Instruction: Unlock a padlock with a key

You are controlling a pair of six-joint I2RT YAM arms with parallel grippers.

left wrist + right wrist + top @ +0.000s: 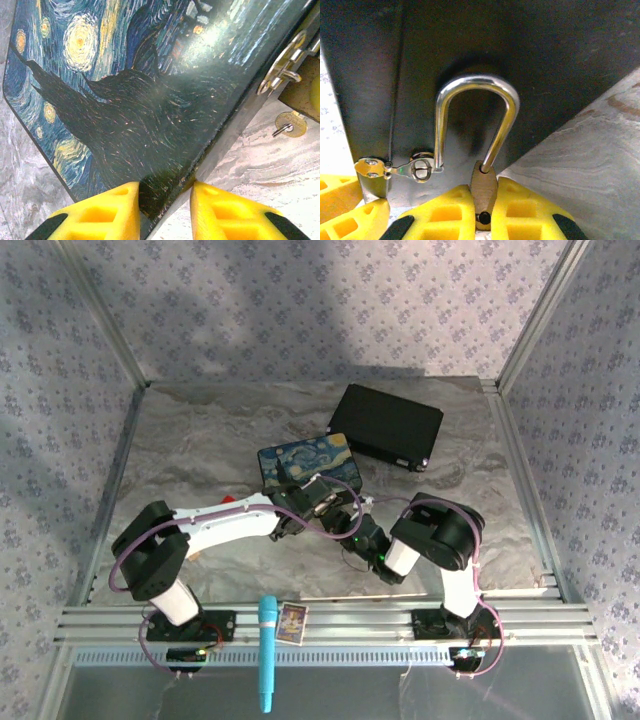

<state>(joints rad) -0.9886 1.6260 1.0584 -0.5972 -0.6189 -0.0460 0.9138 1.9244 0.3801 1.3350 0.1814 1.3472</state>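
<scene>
**Brass padlock [483,184] on starry-night box [125,100]**

Your right gripper [484,200] pinches its body; the silver shackle [472,86] threads the box's hasp ring [422,168]. Your left gripper [165,195] clamps the box's edge, a key [292,125] lying close by.

Lab enclosure; aluminium frame [370,618], patterned walls [300,300]

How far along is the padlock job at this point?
Done: the left jaws clamp the starry-night box edge, steadying it. In hand: the right jaws pinch the brass padlock body; its shackle runs through the hasp ring, one leg apparently out of the body, so possibly unlocked. The key lies on the table, not in the lock. Left: confirming release, unhooking the shackle.
</scene>
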